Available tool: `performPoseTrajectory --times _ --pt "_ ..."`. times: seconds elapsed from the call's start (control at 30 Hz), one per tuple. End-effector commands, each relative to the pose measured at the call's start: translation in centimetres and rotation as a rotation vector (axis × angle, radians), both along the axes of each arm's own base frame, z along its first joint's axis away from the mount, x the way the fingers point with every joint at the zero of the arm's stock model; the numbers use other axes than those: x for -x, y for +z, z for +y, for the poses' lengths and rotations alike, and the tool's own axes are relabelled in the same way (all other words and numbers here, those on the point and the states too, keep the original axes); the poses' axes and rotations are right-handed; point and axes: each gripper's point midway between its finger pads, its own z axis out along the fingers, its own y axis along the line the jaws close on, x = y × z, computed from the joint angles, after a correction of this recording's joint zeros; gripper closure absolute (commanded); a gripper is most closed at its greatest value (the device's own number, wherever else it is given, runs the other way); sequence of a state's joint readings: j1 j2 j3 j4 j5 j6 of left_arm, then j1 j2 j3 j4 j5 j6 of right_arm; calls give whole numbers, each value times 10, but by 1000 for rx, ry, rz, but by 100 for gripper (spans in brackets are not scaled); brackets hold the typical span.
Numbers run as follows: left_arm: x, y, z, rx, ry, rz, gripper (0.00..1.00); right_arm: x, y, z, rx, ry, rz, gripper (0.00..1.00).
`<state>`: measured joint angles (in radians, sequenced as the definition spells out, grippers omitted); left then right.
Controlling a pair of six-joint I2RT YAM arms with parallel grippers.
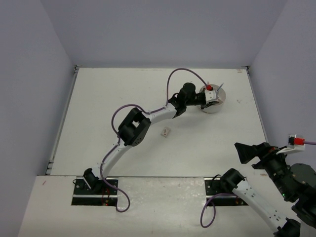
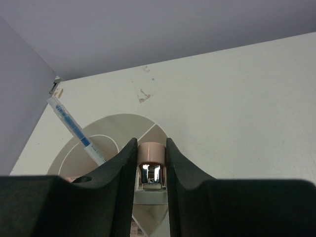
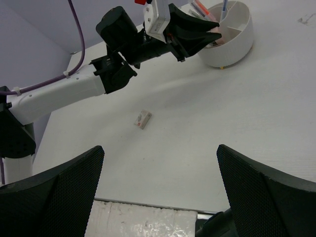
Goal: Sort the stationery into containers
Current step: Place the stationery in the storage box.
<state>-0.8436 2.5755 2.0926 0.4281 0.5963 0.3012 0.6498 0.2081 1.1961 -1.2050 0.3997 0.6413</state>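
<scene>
The white round tub with wedge compartments stands at the far right of the table. It also shows in the right wrist view and, from close above, in the left wrist view. A bluish clear pen leans in it, and a red pen shows beside it. My left gripper hovers over the tub's near rim, shut on a small pink block with a shiny metal part. A small tan block lies on the table, also seen in the right wrist view. My right gripper is open and empty at the near right.
The left arm stretches diagonally across the table to the tub. A raised wall runs along the table's right edge just beyond the tub. The table's front edge lies under my right gripper.
</scene>
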Motion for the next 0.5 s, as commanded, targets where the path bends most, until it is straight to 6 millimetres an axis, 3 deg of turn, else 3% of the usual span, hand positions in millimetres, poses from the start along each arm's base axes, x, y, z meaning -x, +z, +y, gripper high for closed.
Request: performPoseTrajectory --times 0.0,0.07,0.23,0.27,0.3,0.4,0.47 --pt "-4 25 -4 41 20 -81 62 -3 3 2 18 4 -4 1" --pt "-1 33 -1 47 30 -79 49 -4 3 6 19 22 0 1" --pt "10 67 9 82 59 -75 29 -7 0 12 22 41 11 1" --pt "12 81 12 101 88 -75 21 -9 -2 14 26 42 16 1" --pt "16 103 17 129 104 -73 3 -10 -3 16 28 46 20 1" --pt "24 146 34 186 163 -21 0 -15 -7 21 36 53 29 1" --pt "28 154 48 196 215 38 0 -20 -10 25 40 56 40 1"
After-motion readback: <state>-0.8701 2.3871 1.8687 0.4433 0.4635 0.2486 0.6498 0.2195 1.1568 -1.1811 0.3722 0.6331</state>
